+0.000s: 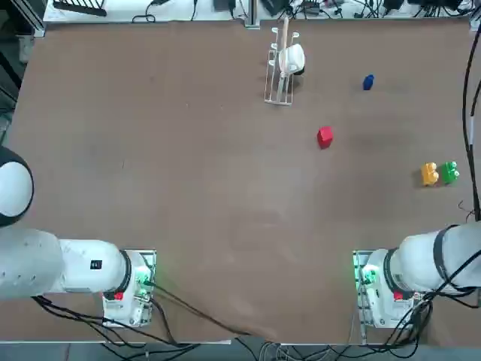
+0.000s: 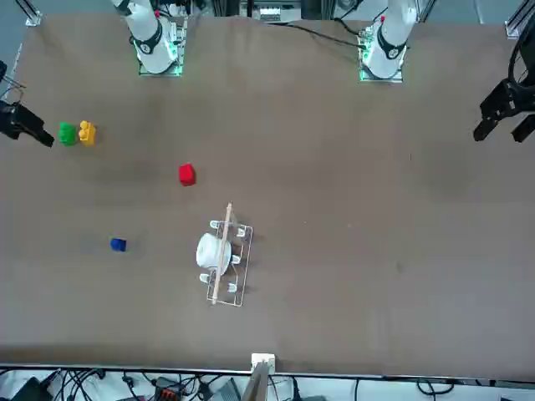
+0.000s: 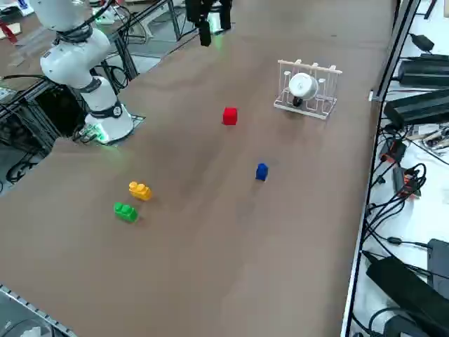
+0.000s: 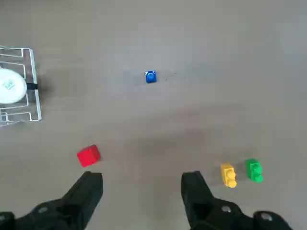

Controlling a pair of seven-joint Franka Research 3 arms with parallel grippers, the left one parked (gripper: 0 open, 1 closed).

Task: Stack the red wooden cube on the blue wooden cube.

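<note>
In the top view, the red wooden cube (image 1: 325,137) lay right of centre, and the blue wooden cube (image 1: 368,82) sat apart from it in the upper right. The right gripper (image 4: 142,194) hung above the table (image 4: 144,115), fingers spread wide with nothing between them; in the front view, it showed at the left edge, near the green studded block (image 2: 67,134).

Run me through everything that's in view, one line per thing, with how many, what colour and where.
Red cube: one, red, mid-table, nearer the rack than the studded blocks
Blue block: one, blue, apart from the others
Studded blocks: two, yellow-orange and green, side by side
Rack: one, white, on the table
Cup: one, white, in the rack
Table: one, brown, under everything listed above
Right tool: one, black, open and empty above the table
</note>
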